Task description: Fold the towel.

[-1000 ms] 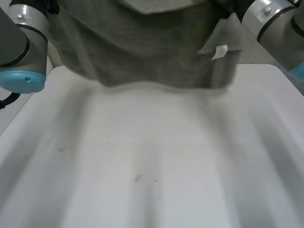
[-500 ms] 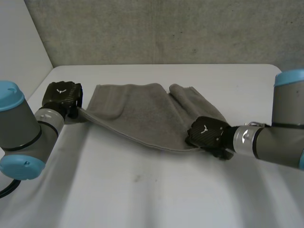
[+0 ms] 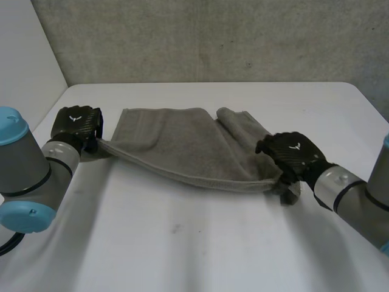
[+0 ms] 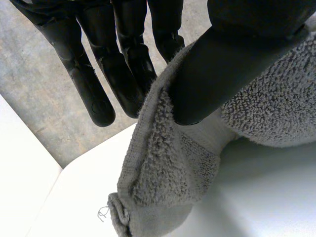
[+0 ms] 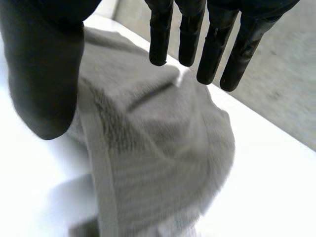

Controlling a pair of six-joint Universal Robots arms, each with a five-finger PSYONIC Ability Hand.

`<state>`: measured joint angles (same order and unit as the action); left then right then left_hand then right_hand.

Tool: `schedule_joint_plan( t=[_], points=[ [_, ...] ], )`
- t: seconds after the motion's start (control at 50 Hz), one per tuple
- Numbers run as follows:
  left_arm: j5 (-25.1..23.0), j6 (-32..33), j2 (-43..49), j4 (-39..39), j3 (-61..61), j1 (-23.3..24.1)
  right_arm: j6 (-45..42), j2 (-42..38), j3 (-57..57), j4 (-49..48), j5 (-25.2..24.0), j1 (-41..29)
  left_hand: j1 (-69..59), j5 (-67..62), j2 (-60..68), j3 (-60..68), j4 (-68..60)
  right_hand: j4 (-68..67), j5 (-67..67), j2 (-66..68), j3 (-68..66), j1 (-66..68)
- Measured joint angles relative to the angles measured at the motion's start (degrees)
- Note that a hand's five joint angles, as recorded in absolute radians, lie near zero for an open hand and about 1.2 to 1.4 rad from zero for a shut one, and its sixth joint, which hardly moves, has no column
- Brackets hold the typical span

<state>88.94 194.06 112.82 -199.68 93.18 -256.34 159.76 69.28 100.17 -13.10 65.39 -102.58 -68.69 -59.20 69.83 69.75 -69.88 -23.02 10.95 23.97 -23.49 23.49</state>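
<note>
A grey towel [image 3: 182, 143] lies on the white table [image 3: 200, 243], stretched between my two hands, its near edge raised in a sagging line. My left hand [image 3: 76, 123] is at the towel's left corner. In the left wrist view the thumb [image 4: 222, 64] pinches the towel [image 4: 168, 168] against the fingers. My right hand [image 3: 292, 152] is at the towel's right near corner. There its fingers [image 5: 212, 44] are straight and spread from the thumb [image 5: 42, 74], with the towel [image 5: 158, 148] lying loose under the palm. The right part of the towel is bunched into a fold.
A grey wall [image 3: 213, 36] rises behind the table's far edge, and a white wall [image 3: 24, 55] stands at the far left. Bare table surface stretches in front of the towel toward the near edge.
The towel came down from close in front of the camera onto the table. Over the last half second my right hand moved right and opened off the corner. The left grip is unchanged.
</note>
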Motion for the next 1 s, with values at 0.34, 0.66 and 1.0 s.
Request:
schedule_joint_plan(
  t=[0.34,0.66,1.0],
  points=[
    [0.0,0.0,0.3,-0.1,0.0,0.0,4.0,2.7,13.7,-13.3,7.2,5.0,0.0,0.0,0.0,0.0,0.0,0.4,-0.6,-0.3,0.1,-0.5],
    [0.0,0.0,0.3,-0.1,0.0,0.0,17.2,1.3,12.9,-13.3,7.0,6.9,0.0,0.0,0.0,0.0,0.0,3.1,-3.0,-2.5,2.5,-2.8],
    [0.1,0.1,0.5,-0.1,0.1,0.0,26.8,0.5,14.7,-14.0,7.1,7.6,0.0,0.0,0.0,0.0,0.0,7.9,-7.0,-9.4,9.3,-9.9]
  ],
)
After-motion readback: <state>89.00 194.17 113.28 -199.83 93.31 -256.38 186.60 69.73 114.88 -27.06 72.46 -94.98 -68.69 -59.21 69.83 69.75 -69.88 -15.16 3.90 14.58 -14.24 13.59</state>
